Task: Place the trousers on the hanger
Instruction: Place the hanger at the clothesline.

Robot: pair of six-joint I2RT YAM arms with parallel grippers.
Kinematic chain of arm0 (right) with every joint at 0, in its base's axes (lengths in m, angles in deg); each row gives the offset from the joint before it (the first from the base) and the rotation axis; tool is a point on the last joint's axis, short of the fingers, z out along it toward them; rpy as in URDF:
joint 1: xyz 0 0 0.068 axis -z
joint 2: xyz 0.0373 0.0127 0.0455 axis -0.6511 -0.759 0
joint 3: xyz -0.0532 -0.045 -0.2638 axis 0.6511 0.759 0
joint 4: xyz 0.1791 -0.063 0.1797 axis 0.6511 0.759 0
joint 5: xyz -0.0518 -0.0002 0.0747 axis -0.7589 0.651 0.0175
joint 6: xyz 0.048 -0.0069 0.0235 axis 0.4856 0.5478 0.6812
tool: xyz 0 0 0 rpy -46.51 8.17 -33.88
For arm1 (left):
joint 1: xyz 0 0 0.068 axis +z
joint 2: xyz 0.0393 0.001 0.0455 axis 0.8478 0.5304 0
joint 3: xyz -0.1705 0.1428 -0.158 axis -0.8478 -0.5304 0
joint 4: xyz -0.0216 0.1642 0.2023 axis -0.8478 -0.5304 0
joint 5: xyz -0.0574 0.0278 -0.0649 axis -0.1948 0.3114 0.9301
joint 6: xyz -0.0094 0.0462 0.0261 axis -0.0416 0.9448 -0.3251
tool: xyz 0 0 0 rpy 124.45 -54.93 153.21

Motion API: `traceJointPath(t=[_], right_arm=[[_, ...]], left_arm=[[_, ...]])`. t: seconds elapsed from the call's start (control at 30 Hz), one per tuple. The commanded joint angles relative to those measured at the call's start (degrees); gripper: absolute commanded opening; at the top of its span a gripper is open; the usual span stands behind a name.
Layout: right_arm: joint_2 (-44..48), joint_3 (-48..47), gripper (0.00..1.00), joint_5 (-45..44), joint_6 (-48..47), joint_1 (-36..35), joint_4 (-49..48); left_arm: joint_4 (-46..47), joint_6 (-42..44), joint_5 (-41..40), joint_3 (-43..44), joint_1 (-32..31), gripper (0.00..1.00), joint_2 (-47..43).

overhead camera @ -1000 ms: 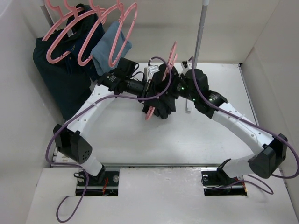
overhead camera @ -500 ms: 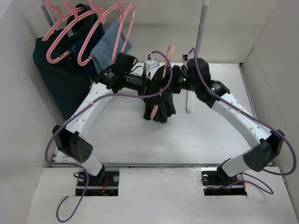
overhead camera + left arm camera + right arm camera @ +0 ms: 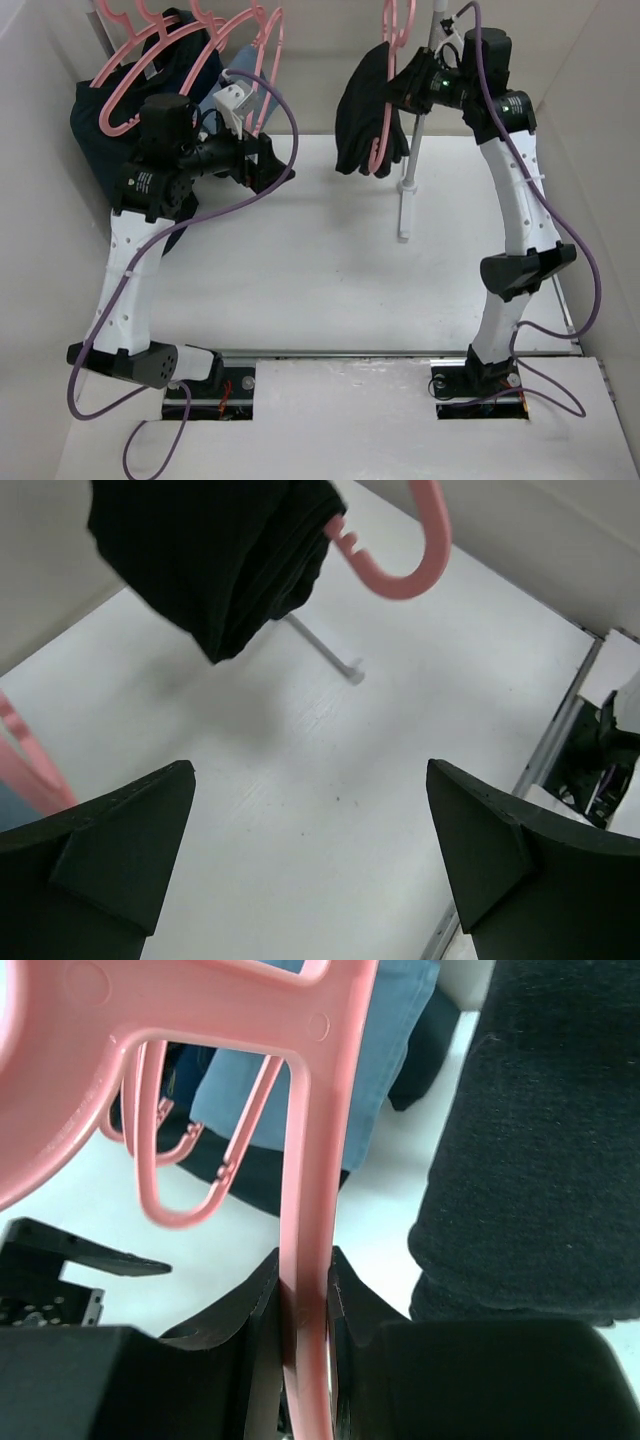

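Since the earlier frame, the right gripper (image 3: pixel 405 85) has carried the hanger (image 3: pixel 383 140) and the draped trousers (image 3: pixel 362 105) from mid-worktop (image 3: pixel 330 280) up beside the rack pole (image 3: pixel 408 190). The left gripper (image 3: pixel 268 165) has drawn back leftward.

Left wrist view: its jaws stand spread wide with nothing between them. The trousers (image 3: pixel 220 550) hang well clear of the worktop, beside the hook (image 3: pixel 415 570).

Right wrist view: the jaws are clamped on the hanger's pink bar (image 3: pixel 305 1260), with the trousers (image 3: pixel 540 1160) just beside it.

The hook points towards the far wall, and the folded trousers' long axis appears to hang downward. Holding the hanger level should keep the cloth from sliding off.
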Motion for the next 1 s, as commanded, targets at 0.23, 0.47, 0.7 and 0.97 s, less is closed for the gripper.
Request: traceJointPath(t=[0.23, 0.47, 0.7, 0.97], right_arm=[[-4.5, -9.3, 0.00, 9.3, 9.5, 5.7, -22.2], [-8.7, -12.9, 0.00, 10.8, 14.0, 5.7, -28.6], [-9.3, -12.9, 0.00, 10.0, 16.5, 5.7, -31.9], [-12.9, -14.7, 0.00, 9.4, 20.7, 6.5, -36.4]], left_arm=[[3.1, -1.1, 0.0, -6.8, 5.1, 1.00, -1.5], [3.6, -1.1, 0.0, -9.3, 6.2, 1.00, -2.0], [4.1, -1.1, 0.6, -10.5, 7.2, 1.00, -2.0], [4.1, -1.1, 1.1, -11.7, 8.3, 1.00, -2.0]])
